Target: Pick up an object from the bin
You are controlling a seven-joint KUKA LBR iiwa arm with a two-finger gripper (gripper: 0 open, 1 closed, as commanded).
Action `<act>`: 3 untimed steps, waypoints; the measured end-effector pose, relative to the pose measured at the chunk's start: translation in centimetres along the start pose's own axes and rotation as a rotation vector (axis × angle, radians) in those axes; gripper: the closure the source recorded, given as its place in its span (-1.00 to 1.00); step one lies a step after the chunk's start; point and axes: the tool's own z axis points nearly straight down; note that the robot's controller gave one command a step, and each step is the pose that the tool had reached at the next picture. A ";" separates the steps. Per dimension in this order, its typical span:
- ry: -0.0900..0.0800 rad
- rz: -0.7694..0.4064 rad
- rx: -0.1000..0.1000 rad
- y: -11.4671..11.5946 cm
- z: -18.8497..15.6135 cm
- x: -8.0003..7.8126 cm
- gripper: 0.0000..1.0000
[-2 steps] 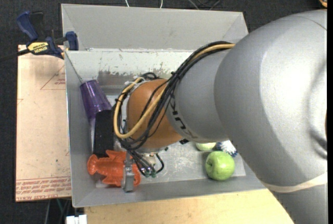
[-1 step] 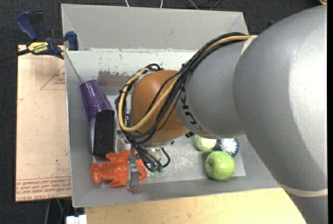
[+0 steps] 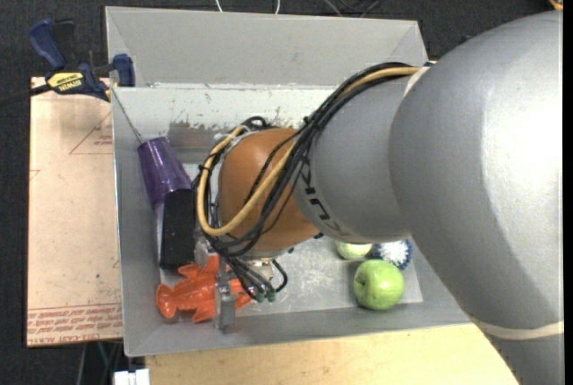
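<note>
My pincer is down by the orange toy (open or shut, I cannot tell), so next, I think, squeeze and lift.

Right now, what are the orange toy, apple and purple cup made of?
The orange toy looks like hard plastic: one bright colour, moulded bumps. The apple is probably smooth plastic too, evenly green with a soft shine, or maybe real. The purple cup looks like glossy plastic.

The yellow label on the blue clamp reads QUICK-GRIP — but the dark letters on the grey arm are half hidden.
</note>
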 end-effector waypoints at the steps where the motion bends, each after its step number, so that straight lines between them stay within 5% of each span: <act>1: -0.022 -0.189 -0.001 -0.7 2.5 -0.4 -1.00; 2: -0.007 -0.176 -0.003 -1.6 2.9 0.2 1.00; 3: -0.007 -0.176 -0.004 -1.6 2.9 0.2 1.00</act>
